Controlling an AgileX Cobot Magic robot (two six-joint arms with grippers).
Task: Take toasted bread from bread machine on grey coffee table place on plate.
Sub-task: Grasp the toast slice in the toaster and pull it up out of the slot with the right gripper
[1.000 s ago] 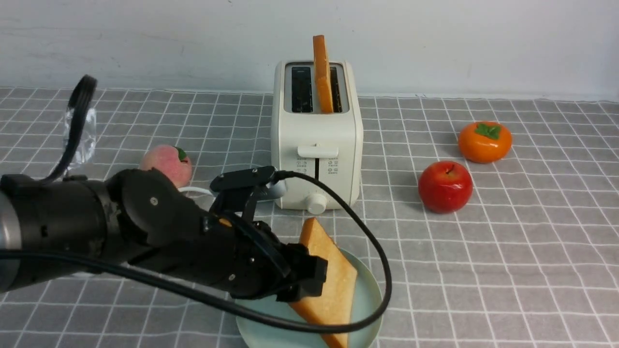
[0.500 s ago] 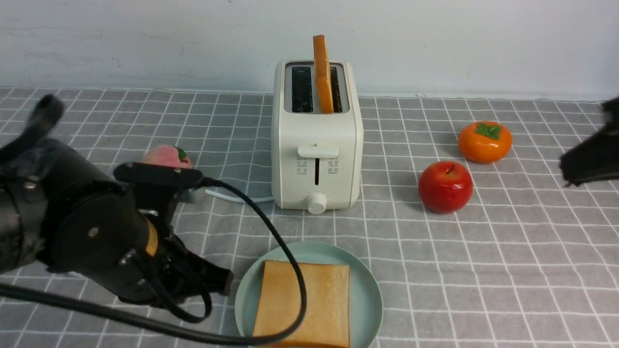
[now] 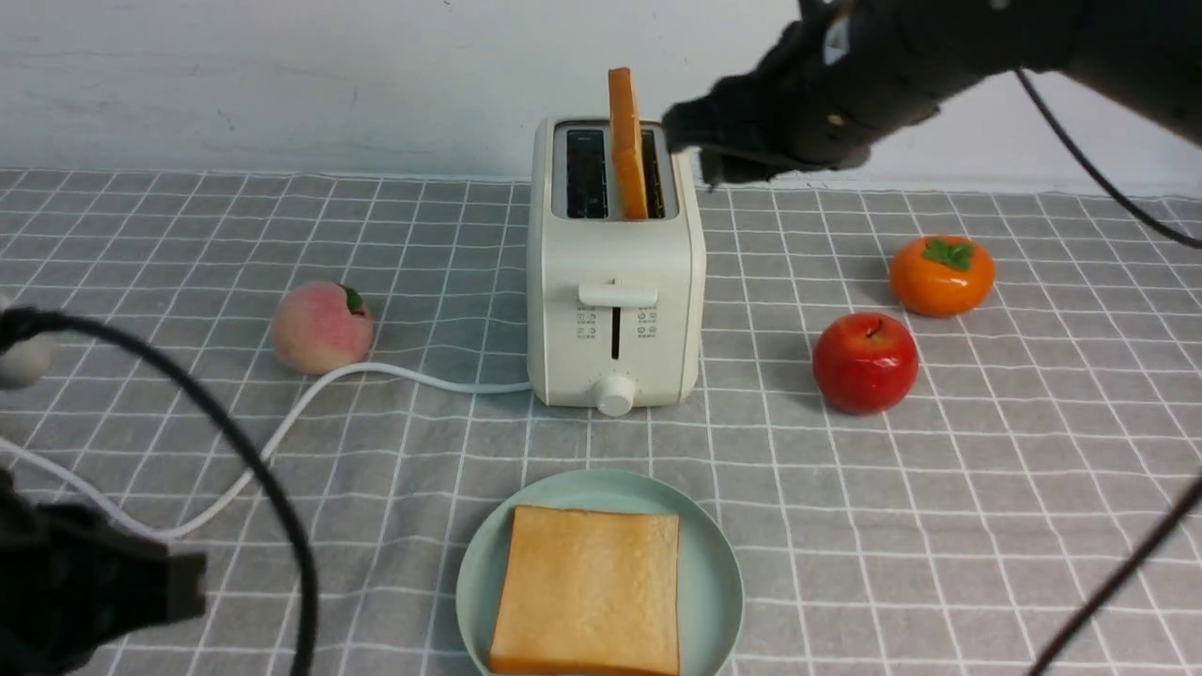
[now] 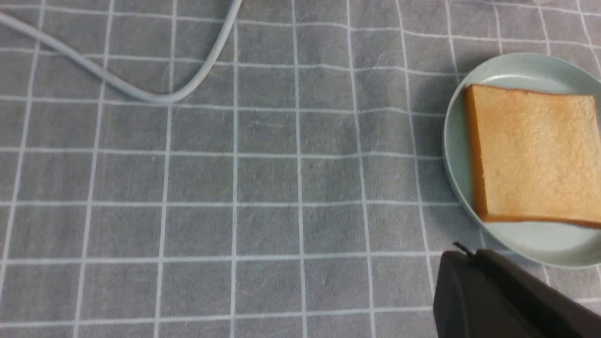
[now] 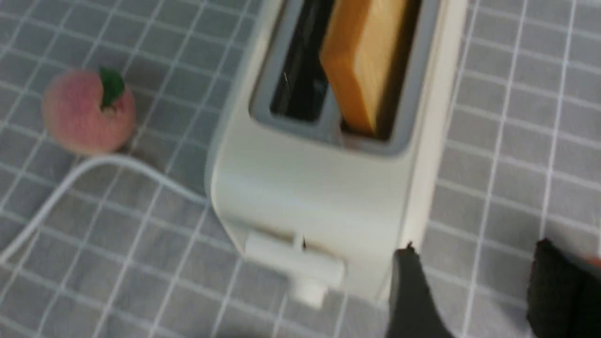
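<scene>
Golden-tan and finely porous, the flat slice of toasted bread lies on the plate, a smooth, round mint-green dish with a low rim. It sits at the near middle of the tabletop, grey cloth crossed by a white grid. The left pincer hangs well above the table at the near left, well apart from that slice. Only one dark finger shows in the left wrist view, near the plate's rim, but the pincer's fingers are together.

The upright slice stands in the right-hand slot of the bread machine, a glossy cream box with rounded corners, its orange-brown crust rising above the top. The right pincer hangs just right of that slice, at the machine's far right corner, fingers spread apart and gripping nothing.

A white cord curls left past a matt pink peach. A shiny red apple and an orange persimmon sit to the right.
</scene>
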